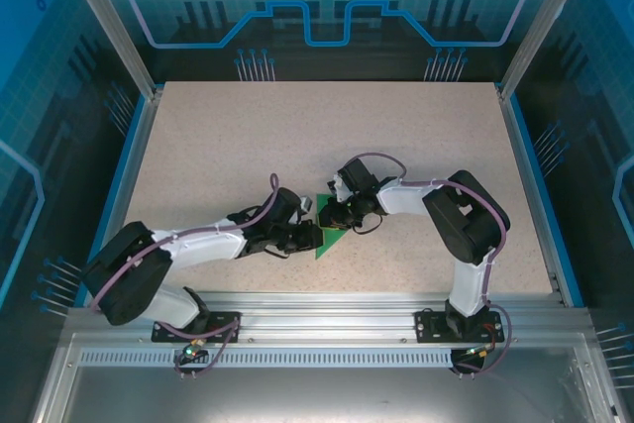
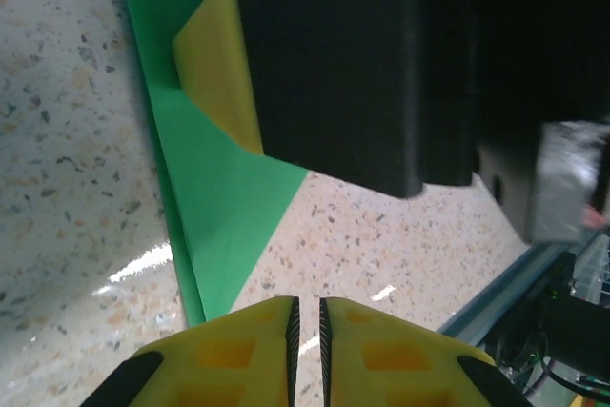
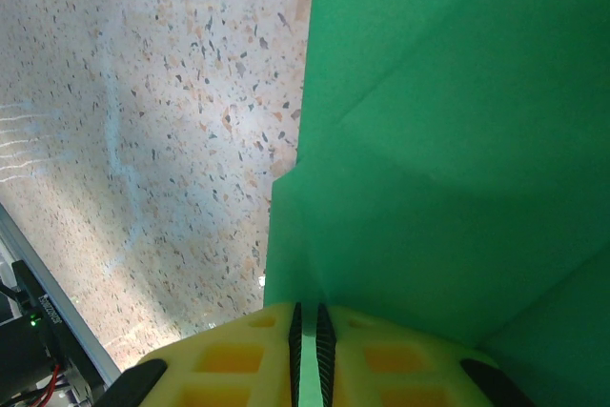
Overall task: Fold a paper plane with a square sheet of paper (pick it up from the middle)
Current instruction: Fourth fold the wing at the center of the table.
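The bright-green square sheet of paper (image 1: 330, 243) lies folded in layers on the speckled table, with a pointed corner toward the near edge. In the right wrist view the creased paper (image 3: 438, 140) runs in between the jaws of my right gripper (image 3: 306, 314), which stand a slim gap apart. My left gripper (image 2: 307, 310) sits just beside the paper (image 2: 224, 207); its jaws stand a slim gap apart with bare table showing through. The two grippers (image 1: 315, 235) (image 1: 335, 223) nearly meet over the sheet. A yellow finger (image 2: 221, 73) of the right gripper rests against the paper. A paper plane is out of view.
An aluminium rail (image 1: 327, 304) runs along the near table edge, close to the paper, and also shows as a rail (image 2: 515, 293) in the left wrist view. Blue borders and glass walls frame the table. Speckled tabletop (image 1: 297, 136) stretches wide behind the grippers.
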`<move>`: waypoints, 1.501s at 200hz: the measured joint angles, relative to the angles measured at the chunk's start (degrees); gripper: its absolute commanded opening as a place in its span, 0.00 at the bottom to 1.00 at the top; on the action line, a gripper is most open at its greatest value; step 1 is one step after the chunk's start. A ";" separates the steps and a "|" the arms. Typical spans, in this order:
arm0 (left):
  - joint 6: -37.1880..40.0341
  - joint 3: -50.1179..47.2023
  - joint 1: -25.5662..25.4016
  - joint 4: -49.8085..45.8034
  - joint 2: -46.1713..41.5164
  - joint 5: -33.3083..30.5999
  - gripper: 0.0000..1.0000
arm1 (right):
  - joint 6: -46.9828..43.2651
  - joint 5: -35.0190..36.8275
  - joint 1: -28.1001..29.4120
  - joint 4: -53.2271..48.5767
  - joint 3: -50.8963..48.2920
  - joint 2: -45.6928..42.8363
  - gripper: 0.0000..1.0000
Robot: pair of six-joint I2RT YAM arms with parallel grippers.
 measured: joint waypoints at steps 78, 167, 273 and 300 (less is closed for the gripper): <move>-0.37 0.00 0.00 7.10 9.25 -1.03 0.16 | 0.04 0.00 0.00 0.00 0.00 0.00 0.16; -2.32 -0.68 0.15 9.90 10.95 -0.79 0.09 | -0.50 1.77 -2.54 -3.37 -0.04 -4.20 0.19; -3.19 -0.66 0.15 12.17 12.04 -0.33 0.09 | 0.24 1.97 1.03 -1.25 -0.42 -4.17 0.16; -3.17 -0.66 0.15 12.13 12.07 -0.33 0.09 | 0.57 1.86 0.50 -0.22 -0.46 -0.94 0.16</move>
